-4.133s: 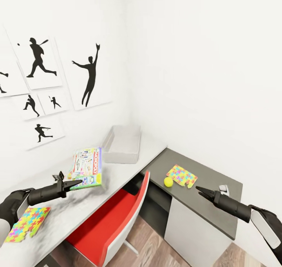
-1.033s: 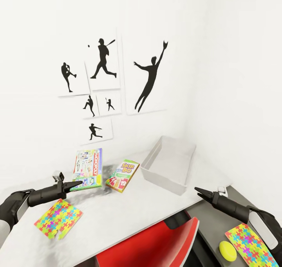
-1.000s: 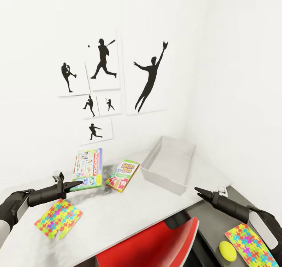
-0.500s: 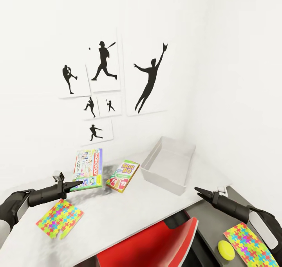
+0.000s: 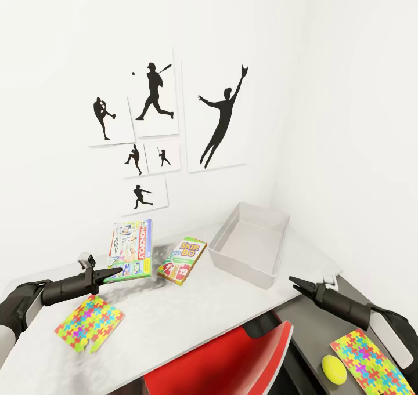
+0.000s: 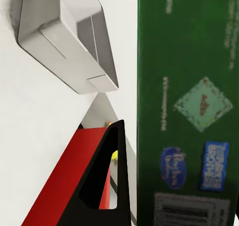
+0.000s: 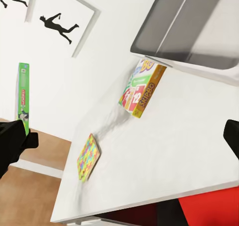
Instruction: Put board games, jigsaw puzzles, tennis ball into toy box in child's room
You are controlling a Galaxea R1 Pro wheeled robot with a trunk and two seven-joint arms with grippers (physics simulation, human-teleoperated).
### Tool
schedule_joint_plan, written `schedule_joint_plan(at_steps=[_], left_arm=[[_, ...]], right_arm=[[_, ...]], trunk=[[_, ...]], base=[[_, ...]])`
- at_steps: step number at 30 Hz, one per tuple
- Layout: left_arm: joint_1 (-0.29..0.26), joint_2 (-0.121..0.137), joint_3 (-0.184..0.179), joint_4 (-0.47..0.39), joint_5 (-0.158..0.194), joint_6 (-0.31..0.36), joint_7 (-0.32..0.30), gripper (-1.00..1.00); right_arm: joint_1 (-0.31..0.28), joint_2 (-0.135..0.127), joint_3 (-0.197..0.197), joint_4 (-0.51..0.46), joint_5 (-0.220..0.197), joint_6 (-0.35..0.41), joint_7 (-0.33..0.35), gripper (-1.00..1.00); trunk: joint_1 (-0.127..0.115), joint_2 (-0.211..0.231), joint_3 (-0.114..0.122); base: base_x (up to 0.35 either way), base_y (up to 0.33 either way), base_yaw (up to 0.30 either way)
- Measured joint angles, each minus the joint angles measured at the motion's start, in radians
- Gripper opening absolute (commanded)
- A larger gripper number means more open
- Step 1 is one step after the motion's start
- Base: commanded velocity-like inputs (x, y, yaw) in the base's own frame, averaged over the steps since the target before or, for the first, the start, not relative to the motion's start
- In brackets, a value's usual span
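**Toy box sits empty on the table; left gripper holds a game box**

Toy box stands at the table's far end, near the wall corner, light grey with nothing visible inside. Just beside the toy box, on its side toward the robot's left, lies the Skip-Bo box, flat on the white top. Farther from the toy box on that same side, the Monopoly box is lifted off the table, its near edge pinched between the fingers of the left gripper; the left wrist view shows its green back pressed against one black finger. Below that gripper, well apart from the toy box, a puzzle rests on the table near its front edge.

On the toy box's other side, the right gripper hovers over the table's edge, holding nothing; its fingertips are wide apart. Past it, on the dark cabinet, lie the second puzzle and the ball, just beside each other. A red chair is tucked under the table in front of the toy box. Baseball silhouettes hang on the wall above.
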Motion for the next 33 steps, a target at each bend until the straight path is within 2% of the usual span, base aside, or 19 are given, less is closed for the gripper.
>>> schedule_joint_plan(at_steps=[18,21,27,33], left_arm=[[0.000,0.001,0.000,-0.002,0.000,-0.002,0.000,-1.00],[0.000,0.002,0.000,-0.006,0.000,-0.002,0.000,-1.00],[0.000,0.002,-0.001,-0.016,-0.001,-0.003,0.000,-1.00],[0.000,0.002,-0.002,-0.017,-0.001,-0.003,0.000,-1.00]], right_arm=[[0.000,-0.005,-0.001,-0.007,-0.001,-0.013,0.007,1.00],[0.000,-0.005,-0.002,-0.007,0.000,-0.038,0.037,1.00],[0.010,-0.006,-0.005,-0.007,0.002,-0.087,0.162,1.00],[0.016,-0.007,-0.008,-0.007,0.002,-0.114,0.191,1.00]], trunk=[[0.000,0.000,0.006],[0.000,0.000,0.010],[0.000,0.000,0.020],[0.000,0.000,0.030]], base=[[0.000,0.000,0.000],[0.000,0.000,0.000],[0.000,0.000,0.000],[0.000,0.000,0.000]])
